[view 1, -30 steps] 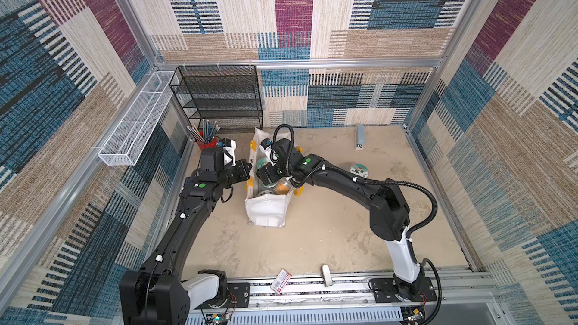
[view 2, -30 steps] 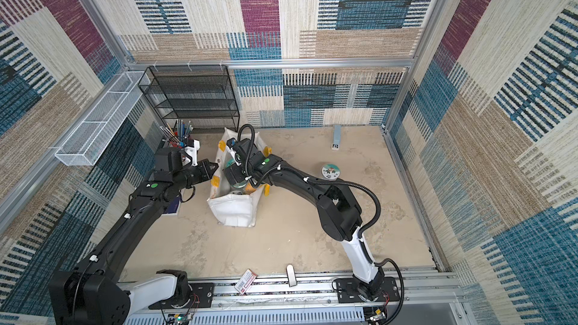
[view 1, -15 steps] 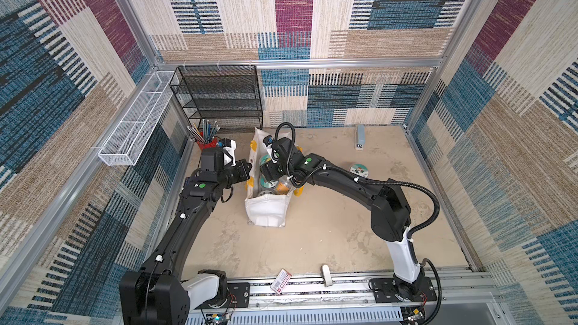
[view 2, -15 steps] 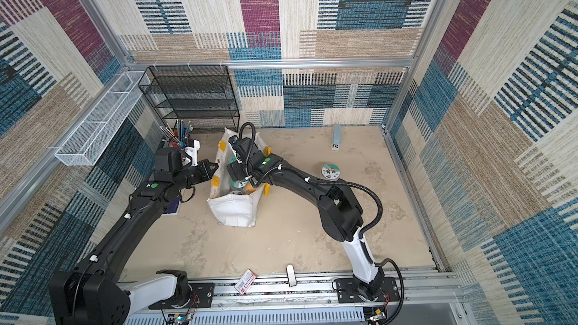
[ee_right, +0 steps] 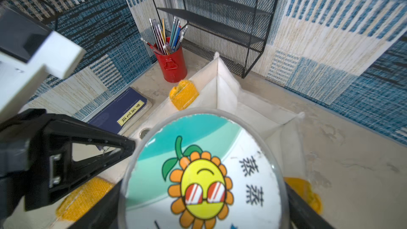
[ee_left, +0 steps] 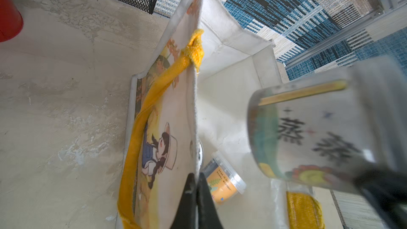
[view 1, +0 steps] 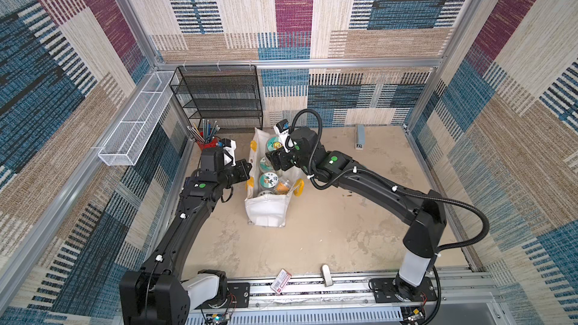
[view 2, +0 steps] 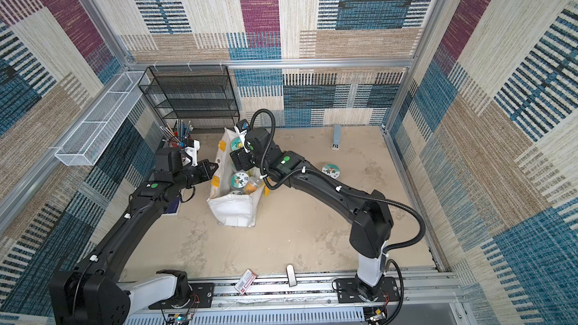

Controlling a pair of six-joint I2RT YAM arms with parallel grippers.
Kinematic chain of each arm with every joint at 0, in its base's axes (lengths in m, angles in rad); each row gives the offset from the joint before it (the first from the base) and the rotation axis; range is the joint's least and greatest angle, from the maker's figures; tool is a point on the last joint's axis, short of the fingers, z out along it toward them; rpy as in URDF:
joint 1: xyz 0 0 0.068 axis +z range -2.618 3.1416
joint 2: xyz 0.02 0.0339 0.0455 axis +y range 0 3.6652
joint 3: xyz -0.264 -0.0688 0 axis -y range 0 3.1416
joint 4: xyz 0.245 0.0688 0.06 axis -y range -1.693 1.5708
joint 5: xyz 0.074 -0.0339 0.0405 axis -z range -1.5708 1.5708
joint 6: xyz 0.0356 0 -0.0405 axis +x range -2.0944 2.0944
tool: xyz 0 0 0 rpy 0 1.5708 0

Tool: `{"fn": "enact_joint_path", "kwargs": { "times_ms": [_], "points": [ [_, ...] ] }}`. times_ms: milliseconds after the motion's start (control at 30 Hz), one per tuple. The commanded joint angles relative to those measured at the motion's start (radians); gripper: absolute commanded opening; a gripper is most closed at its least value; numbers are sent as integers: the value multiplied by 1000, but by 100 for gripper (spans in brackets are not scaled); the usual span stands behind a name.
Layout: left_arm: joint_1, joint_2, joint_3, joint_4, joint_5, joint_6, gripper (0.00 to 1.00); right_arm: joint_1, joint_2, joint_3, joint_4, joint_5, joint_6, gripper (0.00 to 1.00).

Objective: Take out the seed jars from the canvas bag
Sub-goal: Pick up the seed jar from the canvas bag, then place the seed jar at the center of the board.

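a robot test cell in a lab, dressed as a desk corner

bare aluminium frame (view 1: pixel 300 65) posts box in a small beige tabletop (view 1: pixel 344 229), and patchwork woven wall panels (view 1: pixel 294 4) in blue, plum and cream line every side. two black robot arms, the left arm (view 1: pixel 187 223) and the right arm (view 1: pixel 375 192), are bolted to a slotted metal rail (view 1: pixel 312 286) along the near edge, with loose wires (view 2: pixel 194 300) showing beside the bases. the props are staged office things: a black mesh shelf (view 1: pixel 219 98), a white wire basket (view 1: pixel 137 120) hung on the wall, a red pencil cup (ee_right: pixel 171 64) and a blue book (ee_right: pixel 125 111).
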Motion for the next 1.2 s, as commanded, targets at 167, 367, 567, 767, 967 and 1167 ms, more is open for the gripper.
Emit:
{"fn": "enact_joint_path", "kwargs": {
  "times_ms": [167, 367, 567, 767, 967, 1167],
  "points": [
    [0, 3, -1, -15, -7, 19, 0, -13, -176, -93, 77, 118, -30, 87],
    [0, 5, 1, -15, -6, 17, 0, -58, -295, -189, 70, 180, -24, 87],
    [0, 4, 0, -20, -9, 22, 0, -153, -397, -321, 68, 181, 13, 86],
    [1, 4, -4, -20, -11, 22, 0, -232, -417, -478, 119, 163, 36, 86],
    [0, 5, 1, -19, -4, 16, 0, -261, -357, -653, 284, 151, 52, 87],
    [1, -1, 1, -22, -4, 19, 0, -294, -246, -745, 401, 147, 99, 88]
  ]
}}
